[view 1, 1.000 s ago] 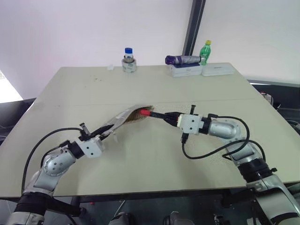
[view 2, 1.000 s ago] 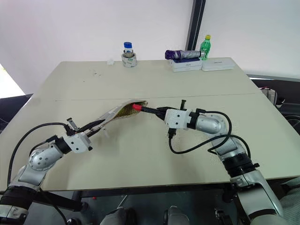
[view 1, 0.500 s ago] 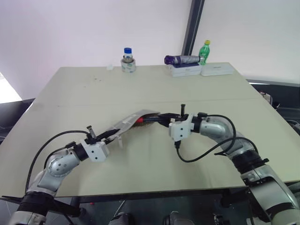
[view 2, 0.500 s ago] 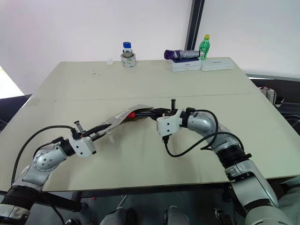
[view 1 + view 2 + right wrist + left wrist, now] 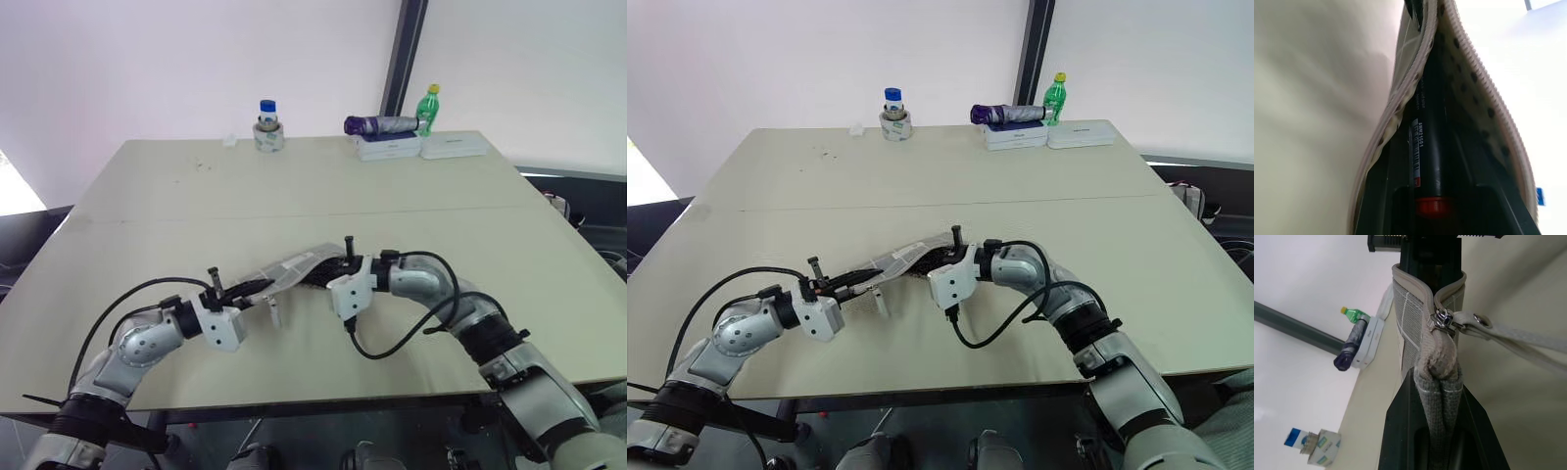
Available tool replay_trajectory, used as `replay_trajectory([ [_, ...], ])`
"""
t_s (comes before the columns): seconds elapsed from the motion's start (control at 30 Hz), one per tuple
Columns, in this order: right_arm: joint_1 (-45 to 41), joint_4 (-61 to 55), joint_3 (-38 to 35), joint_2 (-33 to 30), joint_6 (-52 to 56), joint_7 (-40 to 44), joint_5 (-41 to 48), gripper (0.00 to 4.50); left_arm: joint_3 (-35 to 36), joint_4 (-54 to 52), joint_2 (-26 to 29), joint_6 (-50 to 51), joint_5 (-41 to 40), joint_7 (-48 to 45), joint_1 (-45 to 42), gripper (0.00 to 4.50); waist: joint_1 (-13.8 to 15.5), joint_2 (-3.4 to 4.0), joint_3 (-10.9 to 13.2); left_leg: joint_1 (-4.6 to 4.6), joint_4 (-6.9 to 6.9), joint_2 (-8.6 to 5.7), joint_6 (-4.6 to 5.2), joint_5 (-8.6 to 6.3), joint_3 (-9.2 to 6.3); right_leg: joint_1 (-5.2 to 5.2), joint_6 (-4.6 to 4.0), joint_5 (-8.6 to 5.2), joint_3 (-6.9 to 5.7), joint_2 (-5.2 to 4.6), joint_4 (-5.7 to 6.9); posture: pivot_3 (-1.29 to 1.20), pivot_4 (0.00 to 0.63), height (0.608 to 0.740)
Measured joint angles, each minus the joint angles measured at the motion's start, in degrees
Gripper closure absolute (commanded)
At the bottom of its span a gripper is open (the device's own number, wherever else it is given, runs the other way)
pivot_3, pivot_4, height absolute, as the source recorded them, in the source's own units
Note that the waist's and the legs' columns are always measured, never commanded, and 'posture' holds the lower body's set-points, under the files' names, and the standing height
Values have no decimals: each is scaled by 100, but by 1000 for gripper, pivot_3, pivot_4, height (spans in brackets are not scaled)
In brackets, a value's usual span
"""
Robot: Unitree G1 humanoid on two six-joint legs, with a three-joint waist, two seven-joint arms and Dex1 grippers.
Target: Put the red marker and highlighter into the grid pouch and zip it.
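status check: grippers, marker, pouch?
Left gripper shut on grid pouch end, pouch lifted off table. Right gripper in pouch mouth. Red marker between its fingers, inside pouch. Zipper open, pull at left gripper's end. Nothing blocking.

The pouch was grey with white grid lines and a pale zip pull; its lining was cream with dark dots. The marker inside it was black with a red end. The surface was plain beige. A green bottle stood far back.
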Motion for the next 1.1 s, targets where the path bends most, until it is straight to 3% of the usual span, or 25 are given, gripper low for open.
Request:
replay_trajectory([
  [0.17,-82,16,0,5,2,202,318,76,6,19,9,57,-86,4,1,4500,19,0,0,0,2,0,1,0,-1,1,0,0,0,-2,1,0,150,738],
  [0.37,-68,-669,-334,-550,464,782,1091,76,121,24,-7,217,-200,93,114,4500,26,0,0,1,3,1,2,-1,-5,2,0,0,0,-2,1,0,150,738],
  [0.47,88,-1220,-666,-503,1119,891,1805,76,133,71,-50,275,-199,138,131,4500,17,0,0,1,2,2,1,-1,-7,2,0,0,0,-1,2,0,150,738],
  [0.63,1036,-2575,-1431,-394,4147,781,3884,76,134,158,-206,441,-185,223,56,4500,113,-6,-4,0,9,2,9,-5,-20,11,-2,1,-1,-4,-1,0,150,738],
  [0.77,2384,-3553,-1236,-811,5828,1101,4651,76,123,180,-215,494,-7,272,-4,4500,172,-7,-4,-3,13,-6,64,-39,-21,13,-4,0,-5,-30,-3,0,150,738],
  [0.87,2772,-3844,-1113,-727,6212,1058,4761,76,63,193,-223,485,231,282,-130,4500,127,-8,-5,1,19,-4,64,-38,-21,13,-8,4,-6,-26,-2,0,150,738],
  [1.1,2630,-3432,-578,377,6416,534,4339,76,-118,289,-153,350,577,282,-520,4500,141,-8,-5,-3,21,-1,61,-36,-19,10,-9,5,-5,-6,-1,0,150,738],
])
